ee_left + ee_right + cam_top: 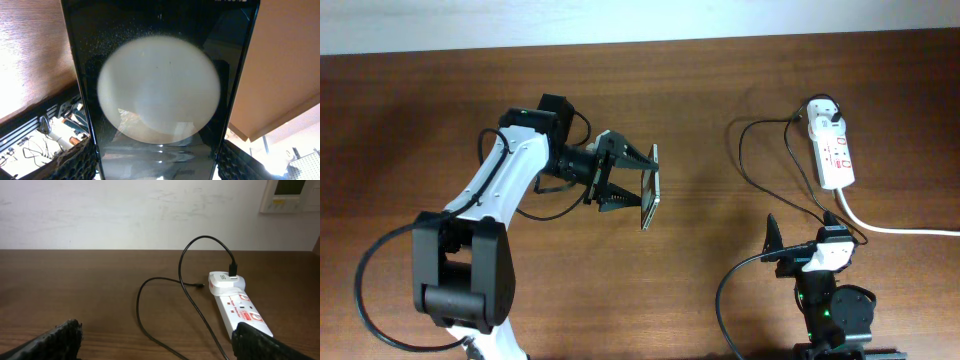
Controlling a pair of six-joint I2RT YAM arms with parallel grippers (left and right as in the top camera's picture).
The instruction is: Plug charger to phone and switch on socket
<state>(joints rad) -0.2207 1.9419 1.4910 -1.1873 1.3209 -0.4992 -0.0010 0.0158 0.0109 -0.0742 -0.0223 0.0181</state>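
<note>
Holds the phone (155,100) on edge, clamped in the left gripper (642,187), long axis running front to back. Leaves the right gripper (802,235) spread, empty, nearer the charger (199,285) and socket (240,307), well right of the phone.
</note>
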